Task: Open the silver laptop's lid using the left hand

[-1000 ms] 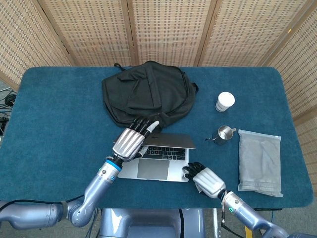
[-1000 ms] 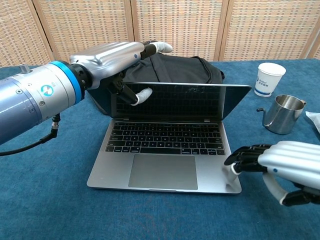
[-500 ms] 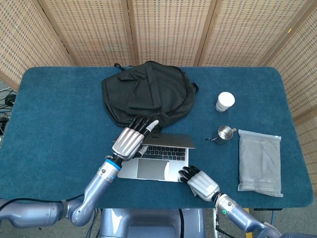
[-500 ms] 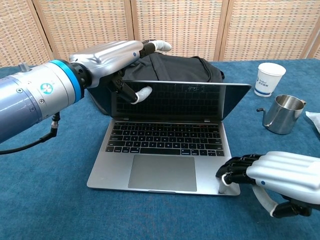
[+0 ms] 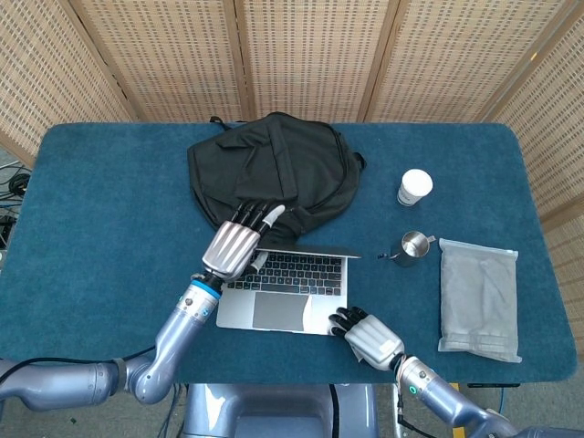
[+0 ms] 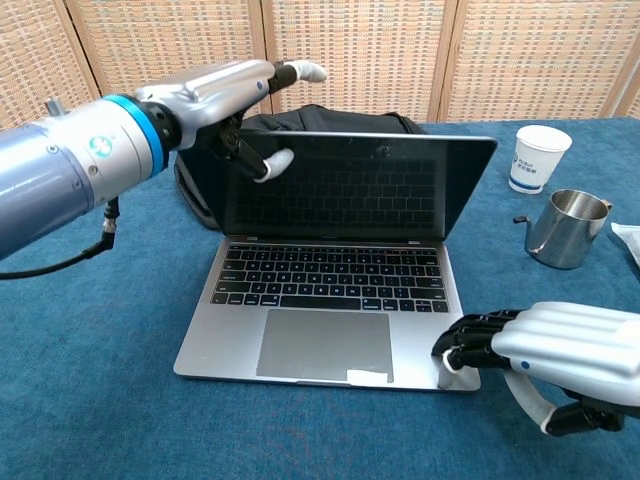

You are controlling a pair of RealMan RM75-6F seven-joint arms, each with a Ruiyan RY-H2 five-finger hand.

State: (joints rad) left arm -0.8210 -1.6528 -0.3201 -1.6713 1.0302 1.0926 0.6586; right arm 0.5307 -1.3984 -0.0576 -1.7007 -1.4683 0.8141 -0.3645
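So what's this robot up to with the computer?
It is opening a silver laptop on a blue table. Its left hand pushes back the upper left corner of the lid, which stands close to upright with a dark screen. Its right hand presses on the front right corner of the base, seemingly to hold it down. A black backpack lies behind the laptop; a paper cup, a small steel pitcher and a grey pouch sit off to the side.

Silver laptop (image 6: 325, 345) with black keys, black bag (image 5: 274, 169), white cup (image 5: 415, 186), blue table (image 5: 100, 201), tan woven screens (image 5: 301, 55).
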